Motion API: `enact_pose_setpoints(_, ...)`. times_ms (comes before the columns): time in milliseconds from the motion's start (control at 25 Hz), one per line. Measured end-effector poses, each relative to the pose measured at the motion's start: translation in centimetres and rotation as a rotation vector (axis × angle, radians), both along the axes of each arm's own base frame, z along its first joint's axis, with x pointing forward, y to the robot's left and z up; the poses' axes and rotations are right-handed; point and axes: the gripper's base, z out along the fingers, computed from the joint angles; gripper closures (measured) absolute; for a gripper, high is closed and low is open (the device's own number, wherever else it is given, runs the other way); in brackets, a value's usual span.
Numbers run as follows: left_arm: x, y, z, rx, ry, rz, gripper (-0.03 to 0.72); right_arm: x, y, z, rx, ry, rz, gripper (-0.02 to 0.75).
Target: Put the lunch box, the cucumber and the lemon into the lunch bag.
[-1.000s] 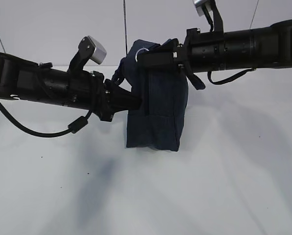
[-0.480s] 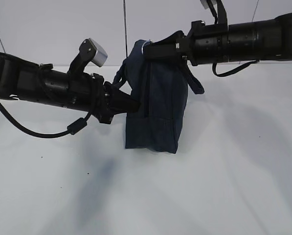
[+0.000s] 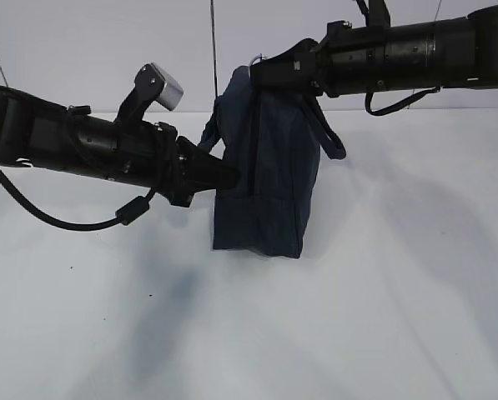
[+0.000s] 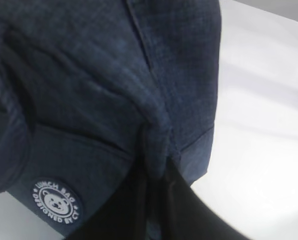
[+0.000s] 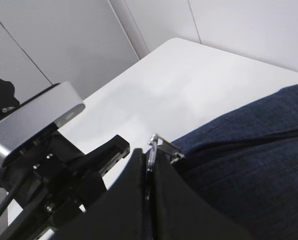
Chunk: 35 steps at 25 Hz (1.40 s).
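Note:
The navy lunch bag [image 3: 269,175] stands upright on the white table, stretched tall. My left gripper [image 3: 230,177] is shut on a fold of the bag's side fabric; the left wrist view shows the pinched cloth [image 4: 158,145] and the round white logo [image 4: 55,201]. My right gripper [image 3: 261,73] is shut on the silver ring pull [image 5: 152,146] of the zipper at the bag's top and holds it up. One loop handle [image 3: 330,133] hangs on the right side. The lunch box, the cucumber and the lemon are out of view.
The white table [image 3: 399,292] spreads around the bag, with a white wall behind. The left arm's camera housing [image 5: 34,122] shows close to the right gripper in the right wrist view.
My right gripper has moved across the bag's top with the ring pull, staying at about the same height. The left gripper has kept its hold and barely moved.

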Motion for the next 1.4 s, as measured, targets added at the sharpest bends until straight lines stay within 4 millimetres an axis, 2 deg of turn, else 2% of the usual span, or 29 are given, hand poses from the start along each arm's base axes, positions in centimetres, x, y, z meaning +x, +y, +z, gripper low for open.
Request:
enact_pose_setpoints(640,-1.1,0.6,-1.1,0.020,0.064,0.036,0.691,0.4,0.4,0.9,-0.030,-0.031,0.022,0.738)
enact_pose_setpoints(760,-1.9,0.7,-2.0,0.065,0.076,-0.007,0.691,1.1,-0.1,2.5,0.033,-0.054,-0.062,0.738)
enact_pose_setpoints(1400,-2.2,0.9,-2.4,0.068,0.094,-0.006,0.691,2.1,-1.0,2.1,0.022,-0.041,-0.170,0.738)
